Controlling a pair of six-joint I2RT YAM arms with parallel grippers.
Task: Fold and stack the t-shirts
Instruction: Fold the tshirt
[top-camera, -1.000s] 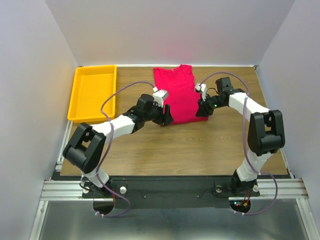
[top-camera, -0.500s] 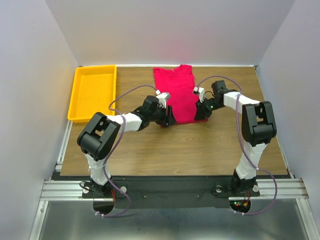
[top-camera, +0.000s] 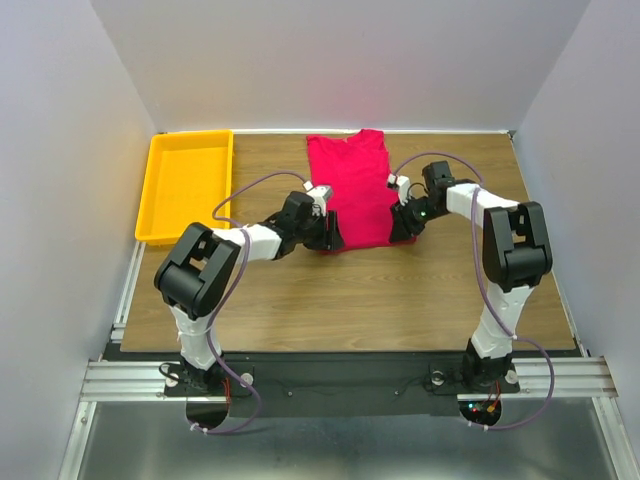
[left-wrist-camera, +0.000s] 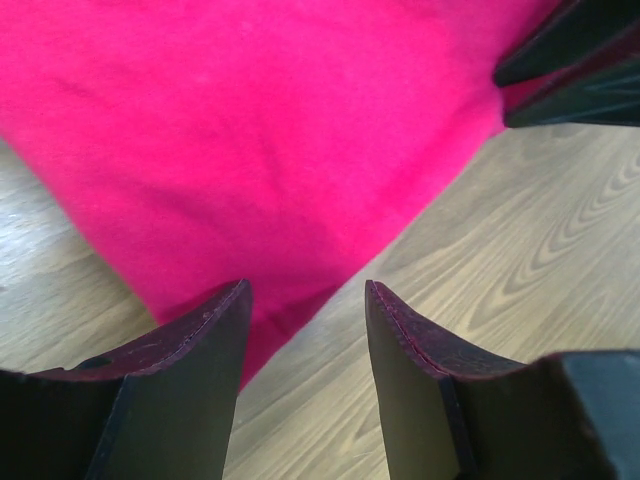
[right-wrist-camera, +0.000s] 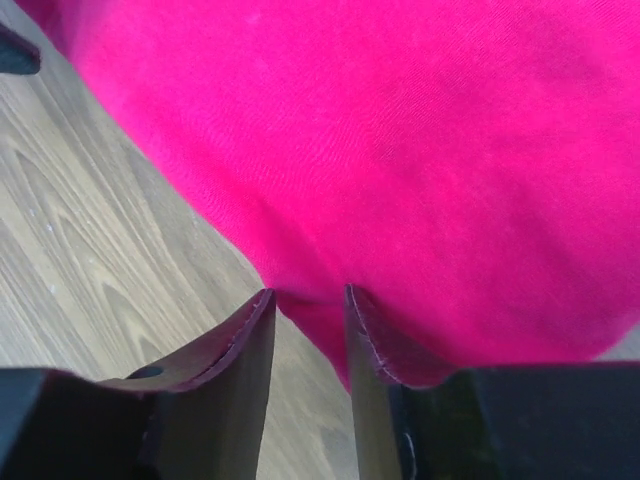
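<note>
Crimson t-shirt (top-camera: 352, 190) on table (top-camera: 350, 290), outside tray (top-camera: 178, 239)

T-shirt (top-camera: 350, 190) right of tray (top-camera: 185, 195)

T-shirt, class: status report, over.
Left gripper open at near hem corner. Right gripper at other corner, grip unclear. T-shirt flat on table. Yellow tray apart, left.

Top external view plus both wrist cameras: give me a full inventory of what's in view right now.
t-shirt: one, crimson red, lying flat at the table's far centre.
tray: one, yellow, far left of the table.
table: one, brown wood grain, under everything.
left gripper: one, black, open at the shirt's near left corner.
right gripper: one, black, jaws narrowly apart at the shirt's near right corner; grip unclear.
</note>
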